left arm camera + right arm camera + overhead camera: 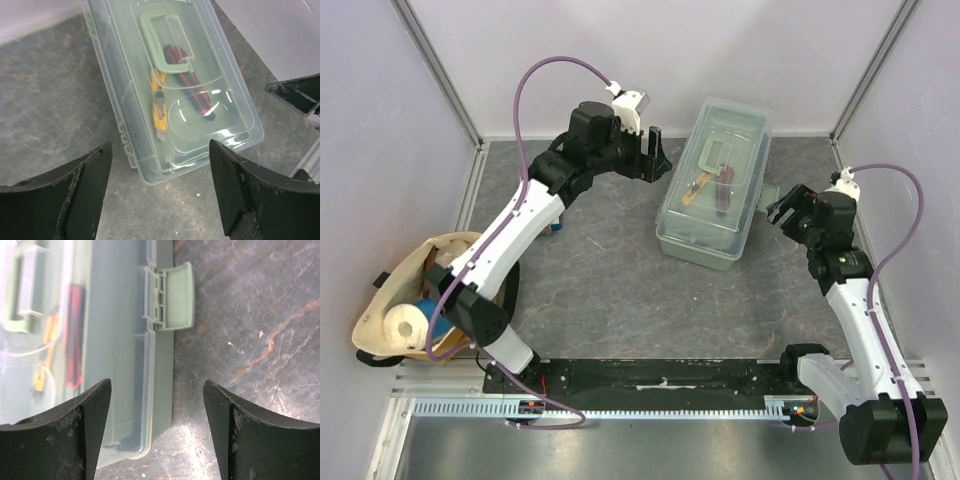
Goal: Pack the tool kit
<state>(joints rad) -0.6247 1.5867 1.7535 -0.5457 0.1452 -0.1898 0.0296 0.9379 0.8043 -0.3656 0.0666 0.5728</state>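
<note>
The pale-green translucent toolbox (714,185) lies on the grey table with its clear handled lid down. Through the lid I see the yellow knife (158,107) and the red-black cutter (192,90). The box also shows in the right wrist view (115,340), where its green side latch (175,296) sticks out open. My left gripper (654,152) is open and empty just left of the box. My right gripper (783,206) is open and empty just right of the box, by the latch. The hammer and screwdrivers are not visible.
A tan cloth bag (415,295) with a paper roll (408,323) lies at the left edge by the left arm's base. White walls close in the table at the back and both sides.
</note>
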